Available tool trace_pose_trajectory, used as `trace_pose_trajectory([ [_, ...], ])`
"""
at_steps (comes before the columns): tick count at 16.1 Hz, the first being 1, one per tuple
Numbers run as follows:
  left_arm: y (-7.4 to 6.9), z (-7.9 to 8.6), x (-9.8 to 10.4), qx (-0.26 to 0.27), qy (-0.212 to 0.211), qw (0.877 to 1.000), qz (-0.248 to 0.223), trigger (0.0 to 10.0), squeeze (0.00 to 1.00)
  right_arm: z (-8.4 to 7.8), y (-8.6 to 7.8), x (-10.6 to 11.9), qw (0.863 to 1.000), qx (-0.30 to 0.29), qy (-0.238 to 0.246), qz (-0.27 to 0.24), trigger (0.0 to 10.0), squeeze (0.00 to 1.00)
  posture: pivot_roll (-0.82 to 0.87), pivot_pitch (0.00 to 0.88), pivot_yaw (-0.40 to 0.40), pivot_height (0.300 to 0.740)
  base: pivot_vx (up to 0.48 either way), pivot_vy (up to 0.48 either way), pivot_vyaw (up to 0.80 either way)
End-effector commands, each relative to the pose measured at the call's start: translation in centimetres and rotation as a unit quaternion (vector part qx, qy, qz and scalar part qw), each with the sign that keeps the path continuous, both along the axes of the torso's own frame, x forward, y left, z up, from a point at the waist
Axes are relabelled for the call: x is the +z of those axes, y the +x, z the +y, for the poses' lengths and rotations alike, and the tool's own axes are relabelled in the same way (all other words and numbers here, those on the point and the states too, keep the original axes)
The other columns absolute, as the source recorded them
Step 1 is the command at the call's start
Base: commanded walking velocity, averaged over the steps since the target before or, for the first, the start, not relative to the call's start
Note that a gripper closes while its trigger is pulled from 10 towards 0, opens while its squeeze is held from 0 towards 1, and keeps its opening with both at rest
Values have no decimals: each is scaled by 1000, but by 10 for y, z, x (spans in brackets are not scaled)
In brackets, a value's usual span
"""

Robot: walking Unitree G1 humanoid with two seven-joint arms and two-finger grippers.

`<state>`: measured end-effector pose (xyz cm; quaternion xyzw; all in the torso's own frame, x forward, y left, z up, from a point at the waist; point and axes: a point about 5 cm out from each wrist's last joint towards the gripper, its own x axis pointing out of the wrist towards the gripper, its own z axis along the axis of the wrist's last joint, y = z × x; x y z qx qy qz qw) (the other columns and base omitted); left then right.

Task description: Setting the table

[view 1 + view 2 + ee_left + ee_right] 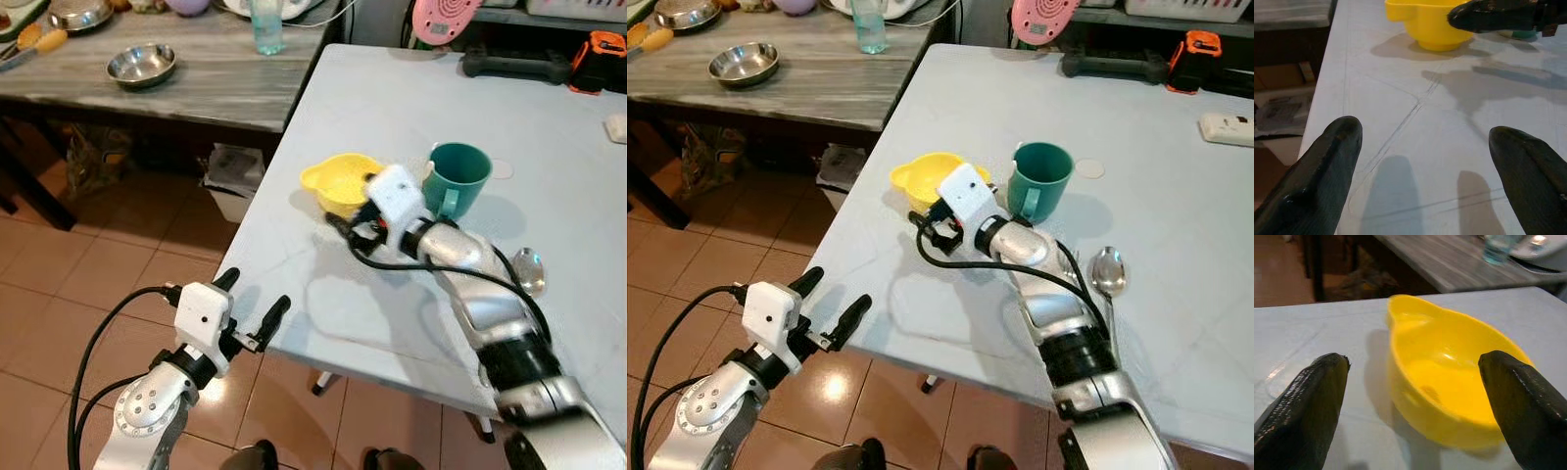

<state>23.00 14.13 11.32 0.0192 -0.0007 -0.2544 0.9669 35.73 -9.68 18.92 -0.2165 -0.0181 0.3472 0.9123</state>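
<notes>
The small yellow plastic bowl [1449, 382] sits on the pale grey counter [1176, 196], just beside a green plastic mug [1038, 181]. The right hand [1415, 391] hovers right before it, fingers spread apart, grasping nothing. The left hand [828, 308], released too, hangs off the counter's edge.

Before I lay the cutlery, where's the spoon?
The spoon lies on the white table at the robot's right, just beyond the right arm's elbow and nearer the robot than the green cup.
</notes>
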Motion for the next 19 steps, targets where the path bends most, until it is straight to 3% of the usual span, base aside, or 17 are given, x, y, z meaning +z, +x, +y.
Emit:
trace_pose_trajectory([
  [1, -4, 2, 1, 3, 4, 1000, 2, 10000, 0, 9, 1, 3, 999, 28, -15, -6, 10000, 0, 43, 236, 43, 740, 0, 0, 0],
  [5, -4, 2, 1, 13, -2, 1000, 11, 10000, 0, 12, 12, -1, 997, 45, -69, 8, 10000, 0, 51, 228, 46, 740, 0, 0, 0],
  [6, -3, 1, 1, 13, -1, 1000, 13, 10000, 0, 9, 16, -4, 995, 37, -86, 20, 706, 0, 55, 227, 45, 740, 0, 0, 0],
  [7, -3, 1, 1, 12, 0, 1000, 14, 10000, 0, 9, 18, -5, 995, 32, -91, 26, 0, 0, 56, 224, 43, 740, 0, 0, 0],
  [10, -1, 2, 0, 11, -3, 1000, 22, 10000, 0, 10, 21, -3, 994, 36, -95, 27, 0, 0, 54, 217, 45, 740, 0, 0, 0],
  [14, 1, -5, 16, -36, -49, 998, -4, 10000, 0, 1, 24, -5, 992, 40, -110, 36, 0, 0, 47, 204, 41, 740, 0, 0, 0],
  [19, 5, -8, 18, -45, -49, 998, -9, 10000, 0, -9, 26, -6, 991, 31, -121, 40, 0, 0, 34, 194, 42, 740, 0, 0, 0],
])
